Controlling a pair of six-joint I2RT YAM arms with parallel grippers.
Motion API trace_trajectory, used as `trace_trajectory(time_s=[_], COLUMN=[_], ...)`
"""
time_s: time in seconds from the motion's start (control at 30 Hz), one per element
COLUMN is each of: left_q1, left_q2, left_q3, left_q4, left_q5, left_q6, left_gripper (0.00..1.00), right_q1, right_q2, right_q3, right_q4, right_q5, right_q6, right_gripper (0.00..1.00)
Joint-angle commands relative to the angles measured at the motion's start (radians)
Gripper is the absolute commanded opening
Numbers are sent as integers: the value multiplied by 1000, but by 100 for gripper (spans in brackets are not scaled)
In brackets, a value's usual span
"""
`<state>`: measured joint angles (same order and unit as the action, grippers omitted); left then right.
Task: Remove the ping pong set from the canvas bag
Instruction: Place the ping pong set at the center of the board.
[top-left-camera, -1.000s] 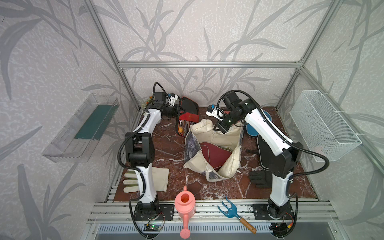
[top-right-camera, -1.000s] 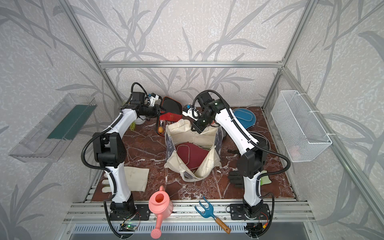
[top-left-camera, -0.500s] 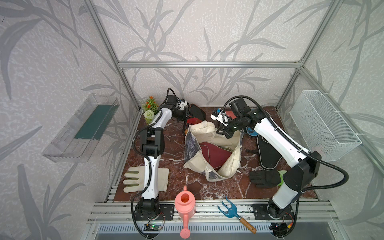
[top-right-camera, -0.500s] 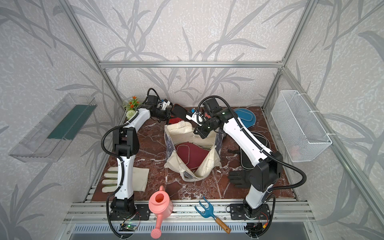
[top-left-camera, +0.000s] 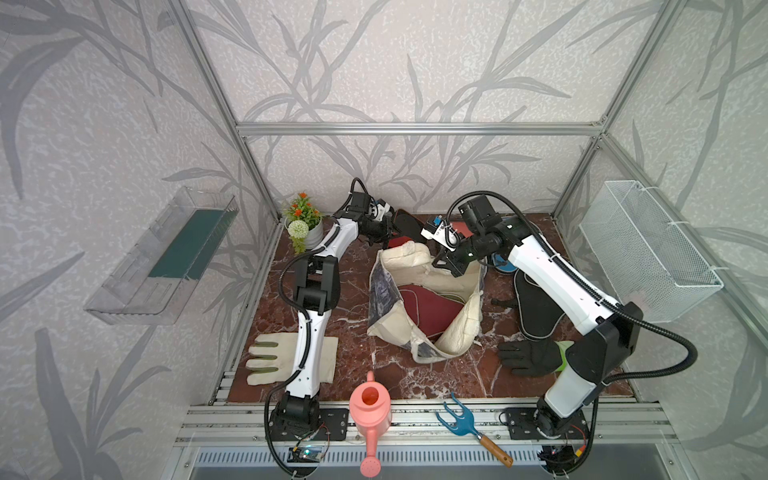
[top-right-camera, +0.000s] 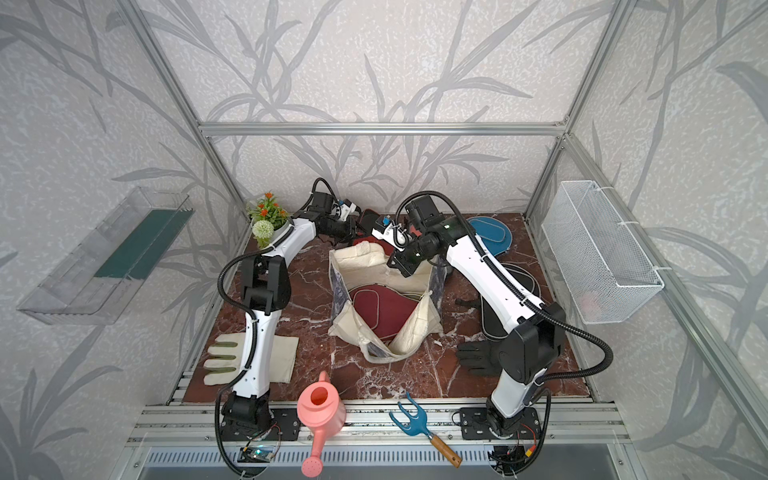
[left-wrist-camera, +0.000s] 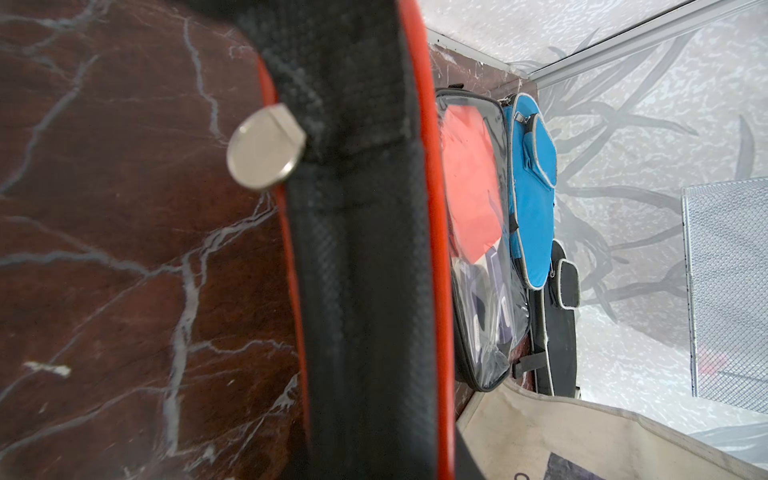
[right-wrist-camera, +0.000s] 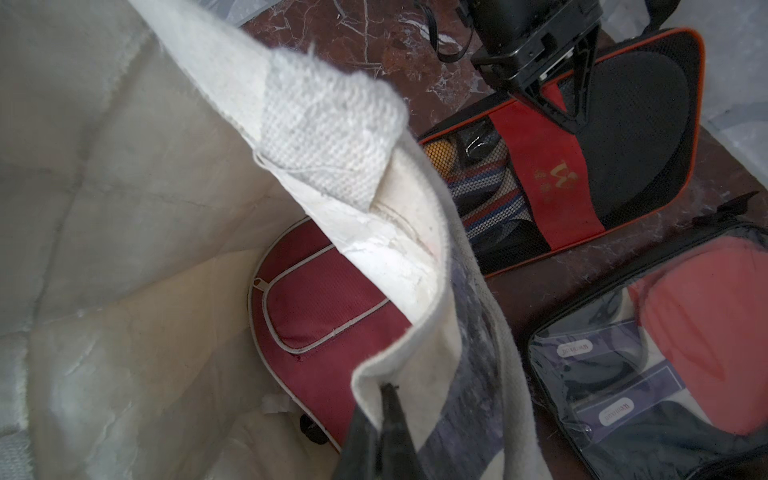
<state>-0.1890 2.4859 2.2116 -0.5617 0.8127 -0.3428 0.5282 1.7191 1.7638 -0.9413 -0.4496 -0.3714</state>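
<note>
The canvas bag (top-left-camera: 384, 286) (top-right-camera: 340, 286) stands open mid-table with a maroon paddle case (top-left-camera: 428, 305) (top-right-camera: 382, 305) (right-wrist-camera: 316, 307) lying inside. My right gripper (top-left-camera: 442, 264) (top-right-camera: 392, 262) (right-wrist-camera: 384, 432) is shut on the bag's back rim. My left gripper (top-left-camera: 388, 230) (top-right-camera: 353, 228) (right-wrist-camera: 569, 104) is shut on the flat black box with red stripe (top-left-camera: 409, 224) (left-wrist-camera: 365, 249) (right-wrist-camera: 623, 137), just behind the bag. Outside the bag lie a blue case (top-left-camera: 505, 264) (left-wrist-camera: 534, 187), a black case (top-left-camera: 536, 307) and a clear pouch with a red paddle (left-wrist-camera: 478, 228) (right-wrist-camera: 685, 353).
A potted plant (top-left-camera: 305, 224) stands at the back left. A cream glove (top-left-camera: 274, 361) lies front left and a black glove (top-left-camera: 530, 357) front right. A pink watering can (top-left-camera: 370, 411) and a blue hand rake (top-left-camera: 457, 419) sit at the front edge. A wire basket (top-left-camera: 648, 253) hangs on the right wall.
My left gripper has carried the black box rightward and forward, closer to the bag's back rim, uncovering the plant. The right arm's elbow has swung right while its gripper keeps the rim.
</note>
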Motion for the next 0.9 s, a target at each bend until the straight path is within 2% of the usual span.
trace_trajectory(time_s=[0.0,0.57,0.7,0.73,0.77,0.8,0.83,0.87], left_q1=[-22,-79,-83,-82,-80,-80,-78,-78], left_q2=[34,115,130,127,124,116,102,87], left_q3=[33,118,154,159,164,168,168,168], left_q4=[93,70,21,4,-13,-33,-57,-83], left_q5=[-9,10,-6,-17,-31,-52,-82,-120], left_q6=[16,8,26,36,43,55,68,84], left_gripper=[0,0,0,7,21,40,53,62], right_q1=[-9,-22,-26,-27,-29,-30,-32,-33], right_q2=[16,14,12,10,8,5,3,0], right_q3=[-1,-29,-33,-35,-36,-37,-38,-38], right_q4=[-9,15,18,17,17,18,20,20], right_q5=[9,-9,-13,-13,-12,-12,-12,-12], right_q6=[5,13,15,15,17,17,18,18], right_gripper=[0,0,0,0,0,0,0,0])
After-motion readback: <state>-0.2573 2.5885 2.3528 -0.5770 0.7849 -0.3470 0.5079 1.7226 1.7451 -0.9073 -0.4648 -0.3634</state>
